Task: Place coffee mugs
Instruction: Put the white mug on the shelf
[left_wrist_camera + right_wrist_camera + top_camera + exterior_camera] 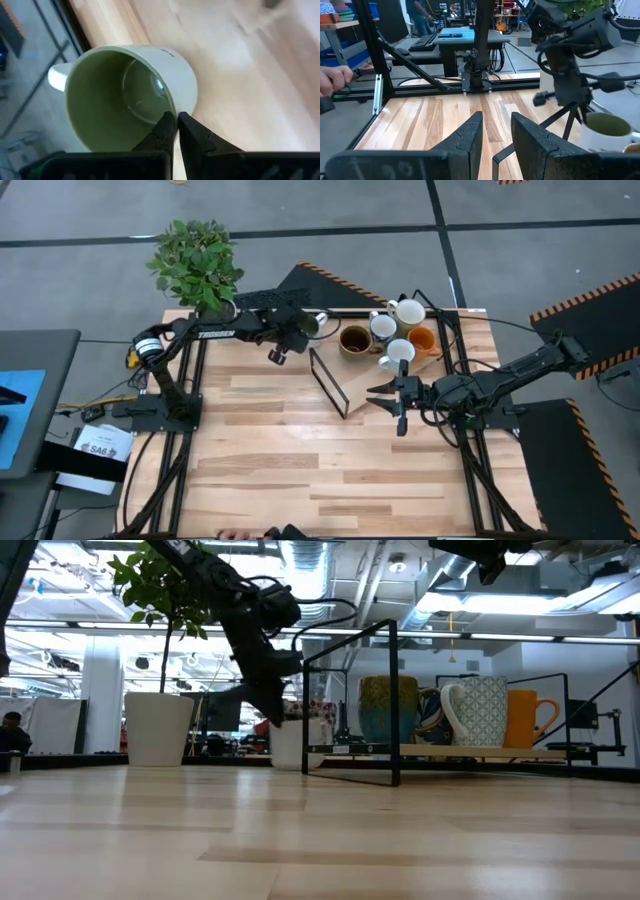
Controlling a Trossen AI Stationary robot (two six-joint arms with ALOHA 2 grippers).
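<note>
Coffee mugs are grouped at the far edge of the bench (300, 470): we see the brown mug (354, 340), two white mugs (383, 327) (409, 311), another white mug (400, 352) and the orange mug (423, 339) on a wooden tray with a black wire frame (330, 383). The green-lined mug (131, 96) stands apart, near the potted plant (198, 265). The left pincer (175, 127) pinches its rim, fingers pressed together on the wall. The right pincer (398, 395) hovers near the tray, fingers spread and holding nothing.
</note>
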